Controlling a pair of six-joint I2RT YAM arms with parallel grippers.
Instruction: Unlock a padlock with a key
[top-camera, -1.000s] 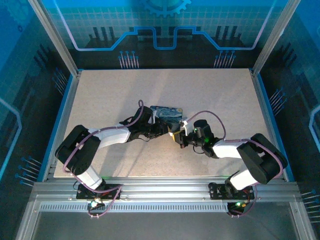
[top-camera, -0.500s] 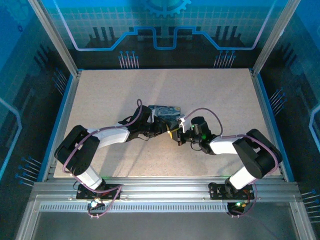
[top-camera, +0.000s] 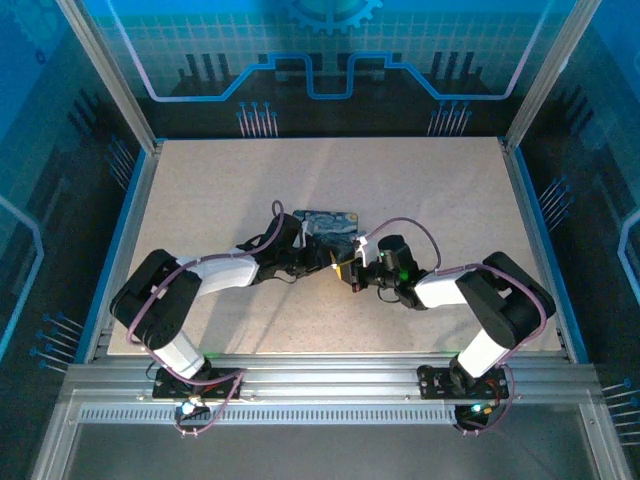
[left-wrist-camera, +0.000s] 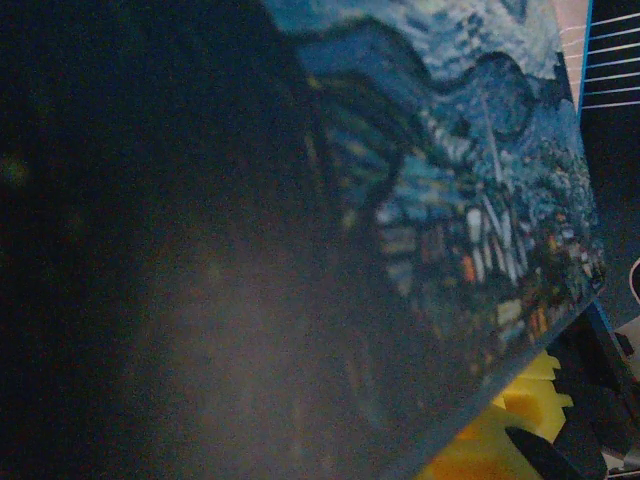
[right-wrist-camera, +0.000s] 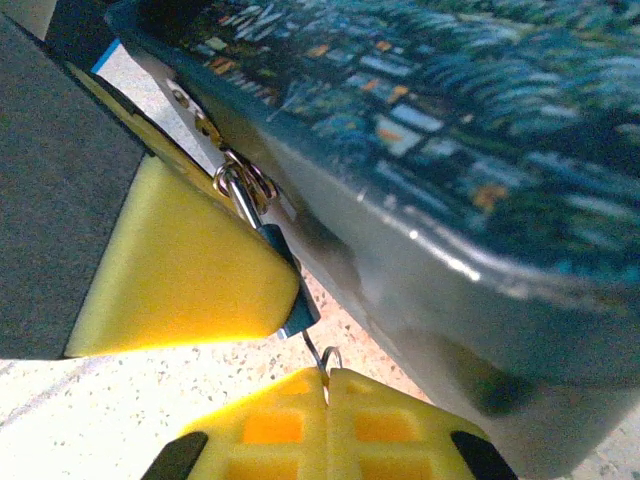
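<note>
– Since one second ago the right gripper has crept closer to the tin, and its arm has folded in after it. From above, the left gripper sits at the tin's near left side and the right one at its near right corner.

– And the left wrist camera?

– It looks at the tin's painted lid from very close, dark and blurred. Whether the left claw is apart or together, I cannot tell.

– The right wrist?

– The padlock hangs from a clasp on the tin's side wall, and a yellow pad of the left gripper is pressed beside it. The key reaches up to its underside, pinched between the right claw's two closed pads. If it is already inside the keyhole, I cannot say.

– How would they handle?

– I judge both to be light, stiff, slippery metal. The key is best held at its ring end, and the padlock by its flat body, so it does not swing.
</note>
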